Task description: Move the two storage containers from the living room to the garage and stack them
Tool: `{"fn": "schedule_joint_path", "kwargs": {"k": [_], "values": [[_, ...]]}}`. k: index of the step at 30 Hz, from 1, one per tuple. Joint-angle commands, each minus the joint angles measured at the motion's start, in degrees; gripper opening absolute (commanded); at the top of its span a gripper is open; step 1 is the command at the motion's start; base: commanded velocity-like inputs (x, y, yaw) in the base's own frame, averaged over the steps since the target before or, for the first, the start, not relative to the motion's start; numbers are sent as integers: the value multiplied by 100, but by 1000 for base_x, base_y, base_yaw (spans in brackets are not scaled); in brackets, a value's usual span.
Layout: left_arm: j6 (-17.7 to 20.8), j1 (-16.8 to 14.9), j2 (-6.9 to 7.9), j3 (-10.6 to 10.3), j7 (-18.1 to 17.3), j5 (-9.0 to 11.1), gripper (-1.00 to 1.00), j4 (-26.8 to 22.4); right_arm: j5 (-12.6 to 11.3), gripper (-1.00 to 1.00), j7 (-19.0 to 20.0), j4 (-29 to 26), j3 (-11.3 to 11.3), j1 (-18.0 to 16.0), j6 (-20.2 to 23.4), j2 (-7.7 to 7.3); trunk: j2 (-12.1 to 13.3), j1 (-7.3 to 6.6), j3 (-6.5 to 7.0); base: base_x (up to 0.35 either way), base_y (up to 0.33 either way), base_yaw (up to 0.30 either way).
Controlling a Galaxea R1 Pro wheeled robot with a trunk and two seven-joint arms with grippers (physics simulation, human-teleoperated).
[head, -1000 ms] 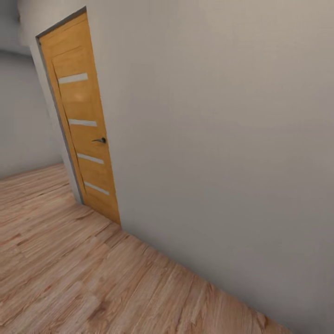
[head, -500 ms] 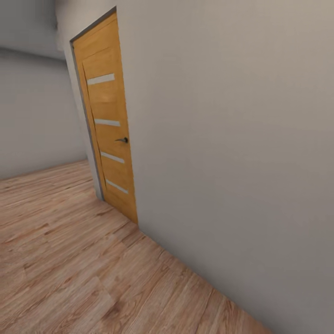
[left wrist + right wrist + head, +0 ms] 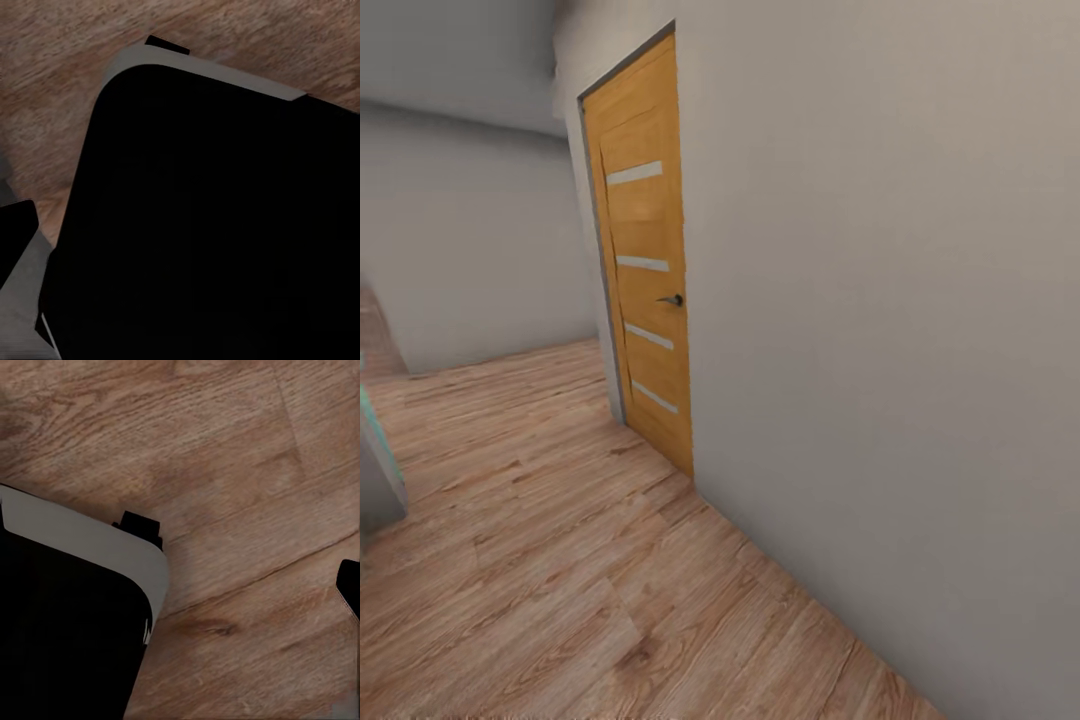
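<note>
Hand state cannot be determined: both wrist views show a black, grey-edged body (image 3: 210, 217) over wood-plank flooring (image 3: 247, 472). Ahead, a closed honey-brown door (image 3: 648, 250) sits in a grey wall (image 3: 880, 300).

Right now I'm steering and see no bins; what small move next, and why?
Probably keep turning the base left along the hallway. The head view shows a closed wooden door in the wall and pale plank floor, no containers.
</note>
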Motion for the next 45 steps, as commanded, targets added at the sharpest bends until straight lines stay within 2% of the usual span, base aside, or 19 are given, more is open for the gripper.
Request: {"fn": "schedule_joint_path", "kwargs": {"k": [1, 10, 27, 45], "values": [[-13, -1, -6, 42, 4, 1, 100, -2, -57, 100, -2, 18, 50, -5, -35, 3, -3, 0, -5, 0, 0, 283], [-14, -1, -19, 36, 4, -12, 100, -2, -56, 100, -2, 17, 50, -5, -33, 3, -3, 0, -5, 38, 0, 283], [-8, -1, -6, 34, 4, 0, 100, 7, -56, 100, -2, 17, 57, -2, -35, 3, -3, 0, -5, 305, 0, 281], [0, -1, -3, 28, 4, 7, 100, 7, -48, 100, 7, 17, 58, -8, -38, 3, -3, 0, -5, 321, 0, 27]]}}
